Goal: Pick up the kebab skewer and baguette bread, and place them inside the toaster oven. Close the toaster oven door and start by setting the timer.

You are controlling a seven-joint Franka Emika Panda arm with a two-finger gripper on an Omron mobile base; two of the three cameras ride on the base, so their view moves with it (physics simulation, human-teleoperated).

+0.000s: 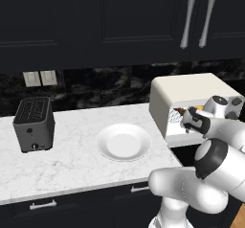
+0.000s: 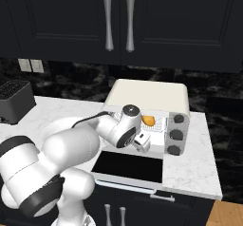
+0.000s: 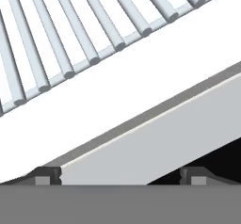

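Spread claw — in front of toaster oven rack

Even flat rendered light, sharp, faint soft shadows

The cream-white toaster oven is seen on the marble counter, its dark glass door folded down flat and open. The golden-orange baguette bread is seen lying on the wire rack inside. The red-brown kebab skewer is seen in the cavity near its left side.
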